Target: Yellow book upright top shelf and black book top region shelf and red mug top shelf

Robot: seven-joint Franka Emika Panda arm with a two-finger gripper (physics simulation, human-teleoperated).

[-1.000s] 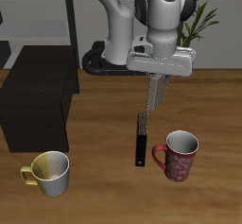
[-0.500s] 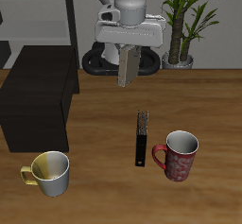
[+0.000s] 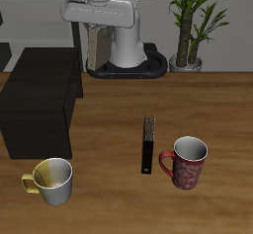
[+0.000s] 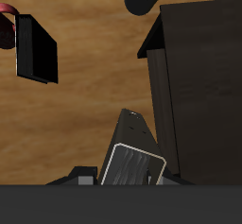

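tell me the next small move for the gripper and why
Probably carry on across until the yellow book is above the shelf top, then lower it upright. The gripper holds the book in the air, near the shelf's edge in the wrist view. The black book and red mug lie on the table, not yet moved.

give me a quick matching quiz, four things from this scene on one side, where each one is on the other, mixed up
Things:
1. yellow book
2. black book
3. red mug
4. white-and-yellow mug

Places:
A. upright on the table, beside the red mug
B. held in the gripper, beside the shelf
C. on the table in front of the shelf
D. on the table beside the black book, handle toward it

Pairs: 1-B, 2-A, 3-D, 4-C
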